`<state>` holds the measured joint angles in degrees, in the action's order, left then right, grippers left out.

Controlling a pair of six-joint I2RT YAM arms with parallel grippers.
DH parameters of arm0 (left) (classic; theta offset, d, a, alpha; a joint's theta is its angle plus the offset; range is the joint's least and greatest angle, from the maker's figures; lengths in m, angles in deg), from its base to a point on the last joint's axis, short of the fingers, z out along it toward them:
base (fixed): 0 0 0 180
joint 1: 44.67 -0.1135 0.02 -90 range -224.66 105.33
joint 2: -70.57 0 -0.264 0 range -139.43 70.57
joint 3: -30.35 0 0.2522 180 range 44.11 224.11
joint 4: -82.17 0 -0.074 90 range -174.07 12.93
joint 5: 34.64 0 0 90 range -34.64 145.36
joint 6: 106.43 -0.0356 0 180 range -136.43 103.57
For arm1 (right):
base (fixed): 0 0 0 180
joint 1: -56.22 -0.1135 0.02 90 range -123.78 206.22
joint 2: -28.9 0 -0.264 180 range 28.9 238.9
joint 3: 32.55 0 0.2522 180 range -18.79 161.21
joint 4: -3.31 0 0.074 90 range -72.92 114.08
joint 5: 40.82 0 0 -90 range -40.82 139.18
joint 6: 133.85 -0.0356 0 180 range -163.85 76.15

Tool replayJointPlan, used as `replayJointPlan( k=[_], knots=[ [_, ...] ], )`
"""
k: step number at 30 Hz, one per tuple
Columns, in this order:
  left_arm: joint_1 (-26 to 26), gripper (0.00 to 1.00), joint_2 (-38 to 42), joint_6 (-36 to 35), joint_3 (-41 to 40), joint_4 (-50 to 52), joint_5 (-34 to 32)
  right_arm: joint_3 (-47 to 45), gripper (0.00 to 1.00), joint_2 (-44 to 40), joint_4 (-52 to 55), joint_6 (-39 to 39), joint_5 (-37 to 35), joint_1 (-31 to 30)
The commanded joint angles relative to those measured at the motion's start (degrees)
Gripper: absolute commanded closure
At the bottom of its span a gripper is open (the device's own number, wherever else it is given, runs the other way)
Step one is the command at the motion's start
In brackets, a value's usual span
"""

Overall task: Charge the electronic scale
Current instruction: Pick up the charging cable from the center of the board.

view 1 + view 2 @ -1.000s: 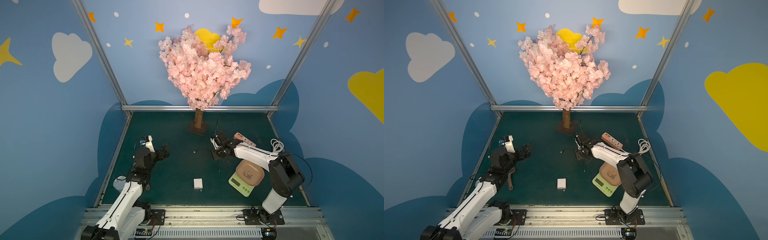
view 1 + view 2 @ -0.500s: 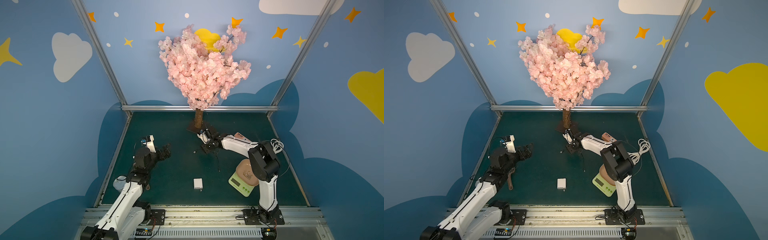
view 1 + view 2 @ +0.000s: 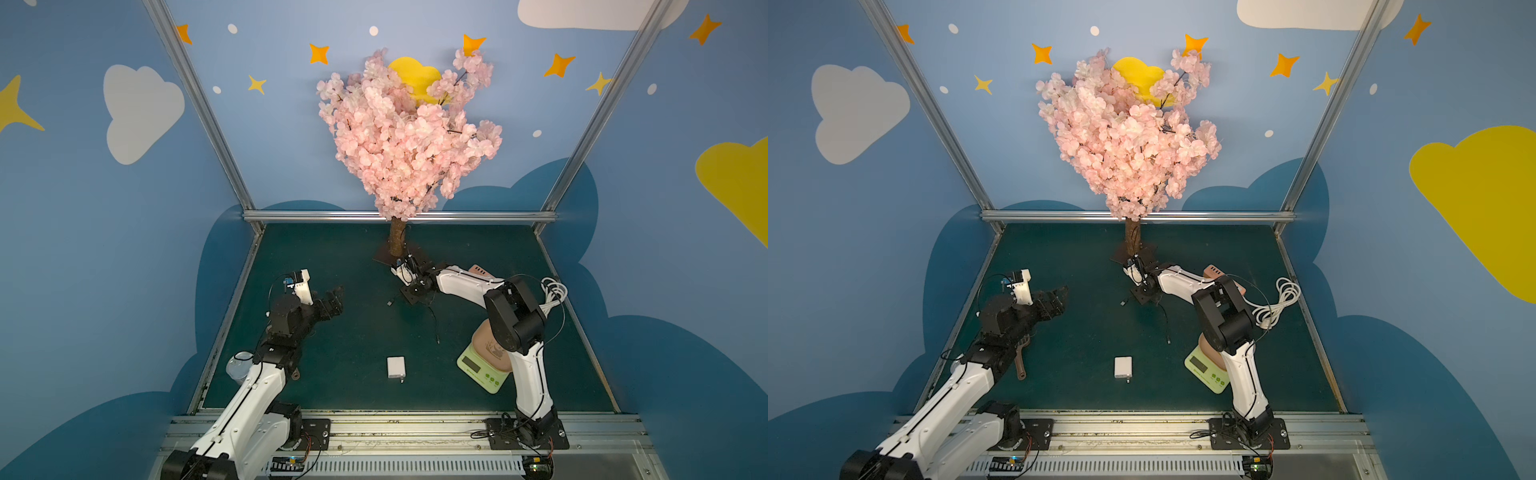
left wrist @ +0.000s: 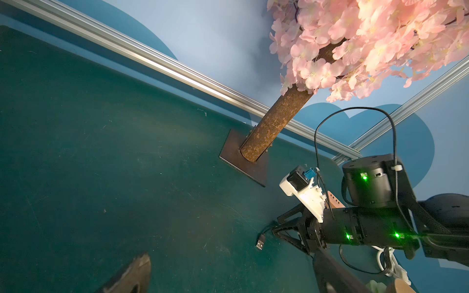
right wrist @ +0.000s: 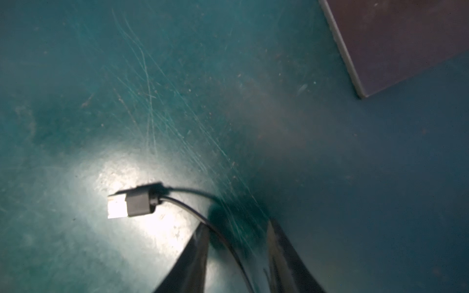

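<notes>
Standing at the back edge of the green mat [image 3: 332,257] is one pink tree [image 3: 409,137]. Two arms are reaching over the mat: the left arm [image 3: 257,382] is hanging above its left side, and the right arm [image 3: 465,286] is stretching toward the tree's base plate [image 4: 243,162]. One scale [image 3: 478,368] is sitting near the front right, beside the right arm's base and partly under its elbow. One orange strip [image 3: 478,271] is lying behind the right forearm, with one coiled white cord [image 3: 552,295] lying to its right. One white charger [image 3: 395,367] is lying at the front middle, well apart from the scale. One thin black cable [image 3: 434,320] is snaking across the mat, ending in one plug [image 5: 127,205].

The left gripper [image 3: 334,297] is hanging with its jaws spread wide, gripping nothing. The right gripper [image 5: 236,228] is pointing down at the mat just in front of the base plate, its jaws standing partly apart. The cable is running between its fingers [image 5: 198,251] just behind the plug, and the gap is looking wider than the cable, so no pinch is showing.

The scale is showing a pale-green square body. Its grey display [image 3: 471,363] and three green buttons [image 3: 492,379] are facing the front. Its tan rounded tray [image 3: 484,336] is carrying a picture and is lying half hidden by the arm.
</notes>
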<state>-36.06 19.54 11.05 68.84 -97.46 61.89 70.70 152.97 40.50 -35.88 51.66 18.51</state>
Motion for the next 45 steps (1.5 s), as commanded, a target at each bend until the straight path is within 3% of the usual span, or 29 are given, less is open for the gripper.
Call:
replayJointPlan(
  k=[1,6,13,20,26,32,45],
  knots=[
    [0.3,0.01,-0.6,0.4,1.6,-1.0,1.1,1.4,0.72,1.1,1.7,0.6,0.9,0.1],
    [1.0,0.03,-2.1,1.5,2.5,-1.9,1.9,0.6,1.0,-0.8,2.2,-0.5,2.5,0.1],
    [4.8,0.04,-8.1,4.0,6.8,-3.0,6.5,-8.9,1.0,-13.6,-1.9,-8.6,6.1,0.3],
    [11.0,0.08,-16.8,8.4,15.6,-4.8,18.6,-27.6,1.0,-36.4,-16.1,-20.7,13.7,1.1],
    [13.3,0.12,-20.3,15.4,18.9,-9.2,26.4,-38.2,1.0,-49.3,-24.9,-23.3,15.8,1.2],
    [17.0,0.29,-24.2,17.3,23.2,-10.1,33.2,-45.7,1.0,-56.0,-32.0,-26.5,15.0,1.3],
    [20.2,0.65,-29.4,16.3,26.9,-9.5,34.9,-49.2,1.0,-61.3,-34.1,-26.0,15.9,1.5]
  ],
)
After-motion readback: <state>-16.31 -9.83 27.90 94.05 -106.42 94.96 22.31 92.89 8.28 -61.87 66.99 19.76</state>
